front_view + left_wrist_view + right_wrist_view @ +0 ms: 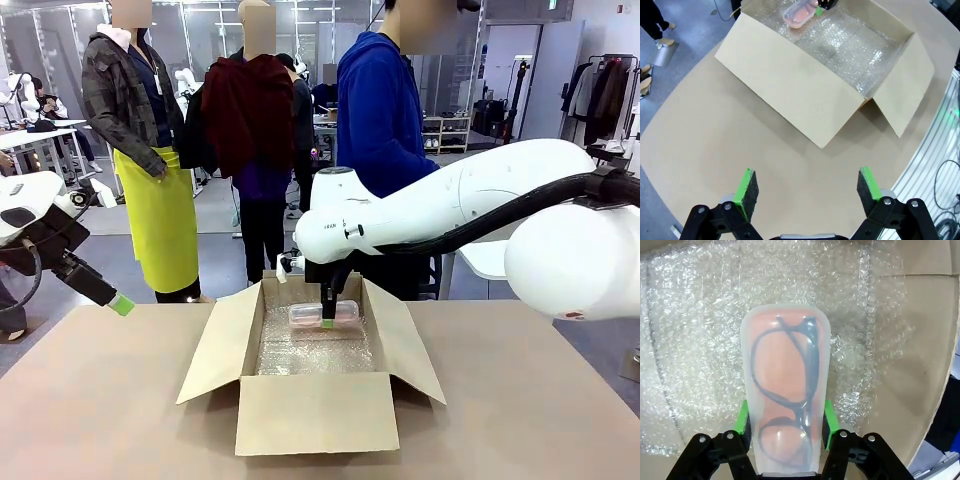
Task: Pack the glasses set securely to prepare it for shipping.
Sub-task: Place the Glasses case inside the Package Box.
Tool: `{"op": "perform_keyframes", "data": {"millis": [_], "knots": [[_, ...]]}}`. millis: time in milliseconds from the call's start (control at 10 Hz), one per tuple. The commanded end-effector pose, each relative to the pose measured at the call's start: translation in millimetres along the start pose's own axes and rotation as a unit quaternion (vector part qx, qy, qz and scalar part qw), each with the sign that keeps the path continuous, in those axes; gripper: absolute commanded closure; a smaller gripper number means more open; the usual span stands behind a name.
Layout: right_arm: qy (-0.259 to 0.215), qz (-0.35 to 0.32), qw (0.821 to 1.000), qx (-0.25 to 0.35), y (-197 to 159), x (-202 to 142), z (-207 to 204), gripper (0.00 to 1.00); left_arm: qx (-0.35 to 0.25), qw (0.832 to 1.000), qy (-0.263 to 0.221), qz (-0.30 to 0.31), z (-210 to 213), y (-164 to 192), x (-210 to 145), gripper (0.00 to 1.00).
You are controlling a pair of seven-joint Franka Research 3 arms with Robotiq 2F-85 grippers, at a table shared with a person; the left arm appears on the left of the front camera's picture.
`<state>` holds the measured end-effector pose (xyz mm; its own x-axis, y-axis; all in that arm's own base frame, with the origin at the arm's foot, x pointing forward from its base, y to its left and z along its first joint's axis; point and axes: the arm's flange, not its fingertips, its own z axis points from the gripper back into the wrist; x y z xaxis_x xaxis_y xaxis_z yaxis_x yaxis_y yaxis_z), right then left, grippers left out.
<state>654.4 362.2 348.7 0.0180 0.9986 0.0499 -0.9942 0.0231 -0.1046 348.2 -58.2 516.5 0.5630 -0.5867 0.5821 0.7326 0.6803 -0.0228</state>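
A pink translucent case (pixel 785 390) of the glasses set, with dark-framed glasses showing through, lies lengthwise between the green pads (pixel 743 415) of my right gripper (pixel 785 415). The pads hug both its long sides, so the gripper is shut on it. The case (pixel 305 316) sits low over the bubble wrap at the back of the open cardboard box (pixel 315 410), with the right gripper (pixel 328 310) reaching down into the box from the right. My left gripper (pixel 807 187) is open and holds nothing. It hangs above the bare table left of the box (pixel 805 85), and its green fingertip (pixel 121 304) shows at the far left.
The box's four flaps are spread outward and its floor is lined with bubble wrap (pixel 700 330). A person in a blue top (pixel 380 110) stands just behind the box at the far side. The brown table (pixel 100 400) stretches around the box.
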Motion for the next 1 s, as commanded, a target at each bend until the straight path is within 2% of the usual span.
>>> {"op": "perform_keyframes", "data": {"millis": [0, 100, 300, 900], "knots": [[-0.017, -0.010, 1.000, 0.013, 0.5, 2.4, 10.8, 0.06, -0.004, 1.000, -0.006, -0.001, 0.8, 1.2, -0.2, 0.00], [-0.015, -0.009, 1.000, 0.010, 2.0, 3.1, 14.0, 0.00, -0.004, 1.000, -0.006, -0.001, 0.8, 1.2, -0.2, 0.00], [-0.008, -0.013, 1.000, -0.009, 7.8, 3.4, 16.2, 0.00, -0.004, 1.000, -0.006, -0.001, 0.8, 1.2, -0.2, 0.00], [-0.009, -0.005, 1.000, 0.001, -0.2, 1.2, 7.3, 0.00, -0.004, 1.000, -0.006, -0.001, 0.8, 1.2, -0.2, 0.00]]}}
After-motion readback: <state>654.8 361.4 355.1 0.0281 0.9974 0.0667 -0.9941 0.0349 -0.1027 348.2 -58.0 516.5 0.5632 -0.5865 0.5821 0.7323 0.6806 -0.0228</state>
